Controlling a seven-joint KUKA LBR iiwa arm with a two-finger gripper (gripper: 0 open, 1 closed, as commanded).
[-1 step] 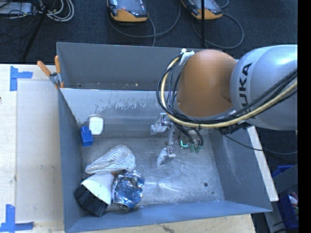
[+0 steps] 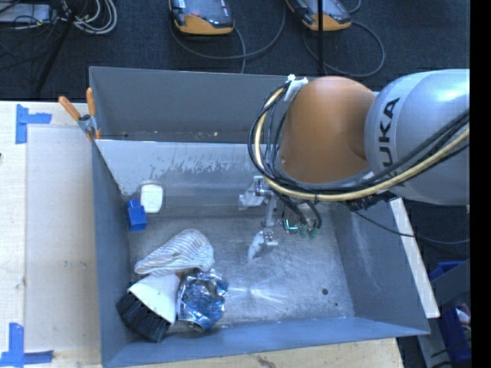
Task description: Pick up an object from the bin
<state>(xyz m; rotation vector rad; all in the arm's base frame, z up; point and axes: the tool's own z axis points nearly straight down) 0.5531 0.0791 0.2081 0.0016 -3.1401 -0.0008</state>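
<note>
arm (image 2: 330,133) near one cloth (image 2: 178,251), one brush (image 2: 142,317), one cup (image 2: 157,294), one blue block (image 2: 136,215).

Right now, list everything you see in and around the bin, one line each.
bin: one, grey, centre of view
block: one, blue, far left of the bin floor
white piece: one, white, just behind the block
cloth: one, beige striped, left side, on top of the heap
cup: one, white, near left corner, below the cloth
brush: one, black, near left corner
wrapper: one, crumpled silver-blue, right of the cup
devices: two, orange and black, beyond the far wall
arm: one, silver with orange cover, from the right
gripper: one, metal, over bare floor right of the cloth
</note>
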